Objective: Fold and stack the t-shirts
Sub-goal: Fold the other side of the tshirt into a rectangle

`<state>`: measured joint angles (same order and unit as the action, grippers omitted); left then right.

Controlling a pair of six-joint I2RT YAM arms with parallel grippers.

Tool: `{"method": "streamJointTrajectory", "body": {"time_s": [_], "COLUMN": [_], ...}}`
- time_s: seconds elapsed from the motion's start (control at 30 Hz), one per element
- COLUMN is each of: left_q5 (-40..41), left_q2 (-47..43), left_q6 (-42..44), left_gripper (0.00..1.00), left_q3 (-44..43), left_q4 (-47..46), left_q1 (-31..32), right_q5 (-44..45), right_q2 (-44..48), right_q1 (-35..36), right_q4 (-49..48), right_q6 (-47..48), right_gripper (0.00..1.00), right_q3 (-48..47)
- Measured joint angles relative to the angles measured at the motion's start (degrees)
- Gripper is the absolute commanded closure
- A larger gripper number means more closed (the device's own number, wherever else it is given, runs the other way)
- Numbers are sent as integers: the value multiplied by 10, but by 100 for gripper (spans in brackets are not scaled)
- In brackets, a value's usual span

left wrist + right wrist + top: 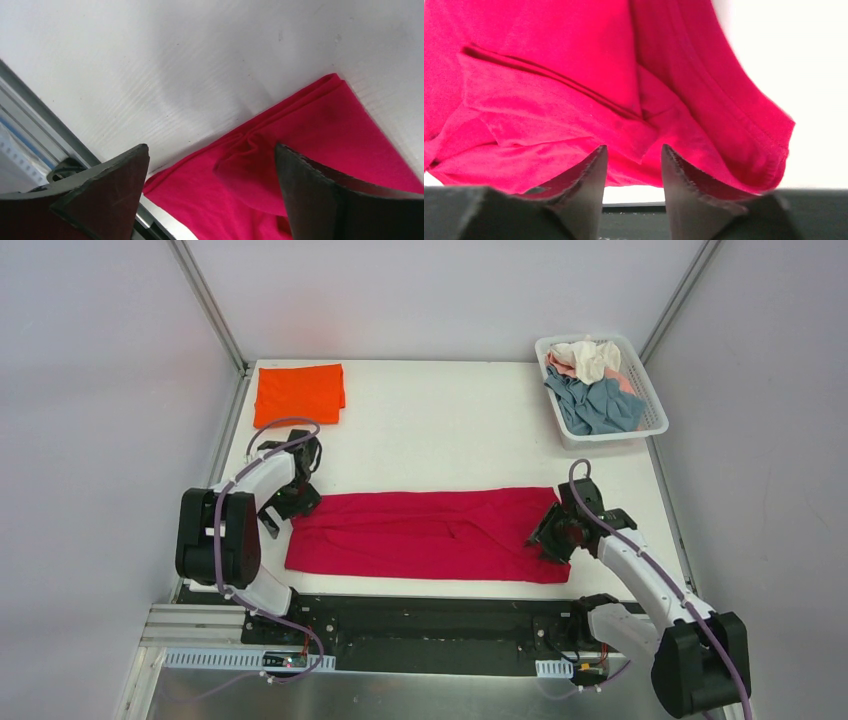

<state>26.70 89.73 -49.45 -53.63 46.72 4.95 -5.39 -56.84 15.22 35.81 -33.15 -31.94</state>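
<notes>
The white table (440, 430) carries everything. The largest thing on it is the crimson red t-shirt (430, 535), folded into a long band that spans the stretch between the two grippers, with creases near its middle and a thicker bunched part toward the right gripper's end.

The white slatted basket (600, 439) sits well beyond the right gripper, at the table's far corner on that side. A grey-blue t-shirt (600, 405), a cream t-shirt (590, 358) and a bit of pale pink t-shirt (562, 366) are crumpled together inside it.

The bright orange t-shirt (298, 393) lies folded flat well beyond the left gripper, at the far corner on its side.

The left gripper (300, 502) is at the crimson shirt's end. In its wrist view its jaws stand wide apart with nothing between them, and the shirt's folded corner lies on the table just ahead of and beneath the fingers (320, 200).

The right gripper (555, 533) is at the shirt's opposite end. Its jaws stand partly apart, and no cloth is pinched between the fingertips (591, 175). The shirt's hemmed edge and folds lie immediately ahead of them.
</notes>
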Motion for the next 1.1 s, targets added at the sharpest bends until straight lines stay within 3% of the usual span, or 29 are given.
{"method": "streamJointTrajectory", "body": {"time_s": [0.13,0.23,0.27,0.47,0.6,0.87,1.1], "left_q5": [12,14,14,-10,-103,-240,-267], "left_q2": [-17,-42,-56,-146,-172,-73,-2], "left_q6": [-13,-18,-20,-15,25,74,83], "left_gripper": [1,1,1,1,1,1,1], "left_q3": [-10,-21,-24,-32,-32,-31,-18], "left_q4": [25,39,43,47,0,-98,-124], "left_q1": [0,0,0,1,4,7,7], "right_q5": [1,0,0,-39,-100,-149,-139], "right_q2": [21,60,72,84,15,-219,-283], "right_q1": [0,0,0,0,1,33,61], "right_q4": [19,25,26,-30,-113,-216,-235], "right_q6": [-17,-15,-12,11,13,35,58], "right_gripper": [28,4,1,1,1,1,1], "right_q3": [11,4,-4,-48,-54,-129,-144]}}
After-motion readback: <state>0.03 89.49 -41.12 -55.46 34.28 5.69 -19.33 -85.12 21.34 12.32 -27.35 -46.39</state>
